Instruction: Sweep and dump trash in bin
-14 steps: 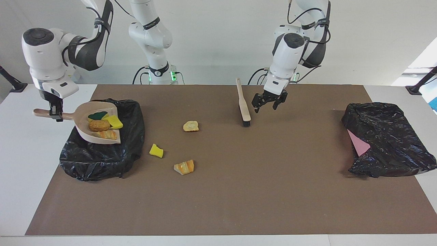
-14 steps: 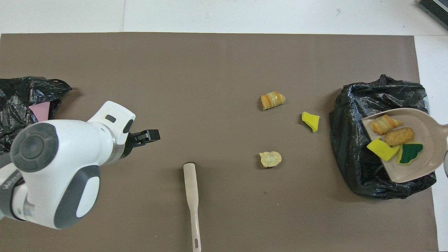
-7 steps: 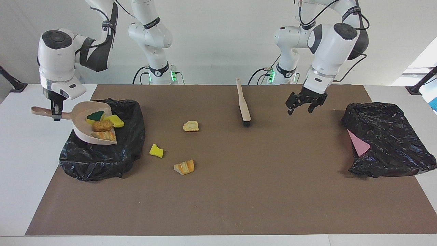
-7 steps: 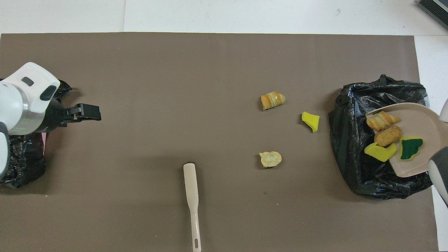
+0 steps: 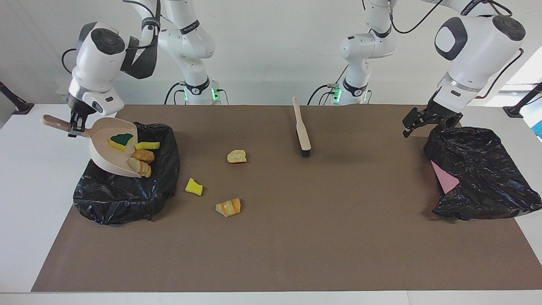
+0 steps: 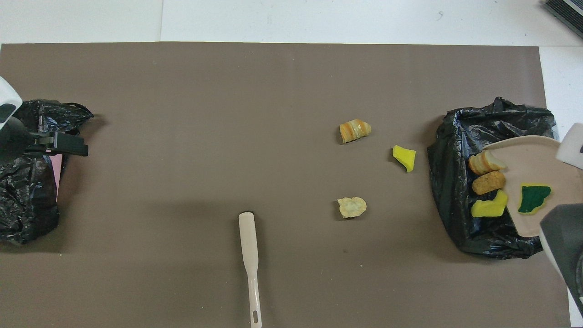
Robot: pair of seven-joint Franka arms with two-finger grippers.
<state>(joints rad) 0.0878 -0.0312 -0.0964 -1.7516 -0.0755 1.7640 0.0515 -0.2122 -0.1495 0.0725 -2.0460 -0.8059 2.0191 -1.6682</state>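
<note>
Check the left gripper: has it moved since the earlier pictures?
Yes. The left gripper has swung away from the brush toward the left arm's end, now over the black bag there.

In the overhead view, the dustpan's (image 6: 533, 159) handle is past the right edge, so the right hand cannot be seen there. The picture's edge cuts off the black bag (image 6: 27, 182) at the left arm's end of the bench. A pink sheet (image 5: 443, 178) is mostly hidden inside that bag.
</note>
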